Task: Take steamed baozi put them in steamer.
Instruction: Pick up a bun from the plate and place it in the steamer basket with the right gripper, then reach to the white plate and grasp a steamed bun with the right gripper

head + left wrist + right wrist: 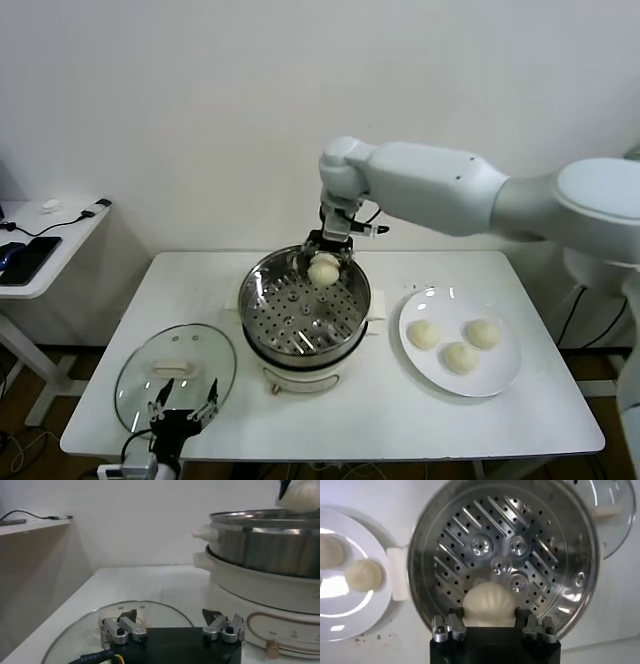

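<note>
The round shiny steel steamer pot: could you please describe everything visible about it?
The round shiny stainless-steel steamer pot stands upright mid-table on a white base with side handles, uncovered. Inside lies a perforated, slotted metal tray, bare. The right gripper holds a cream-white bun above its far rim.

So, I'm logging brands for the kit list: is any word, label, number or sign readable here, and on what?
None can be read.
Steamer base: a thin outlined panel and a small knob on the front, no legible lettering.
Cable by the left gripper: faint print, too small to read.
</note>
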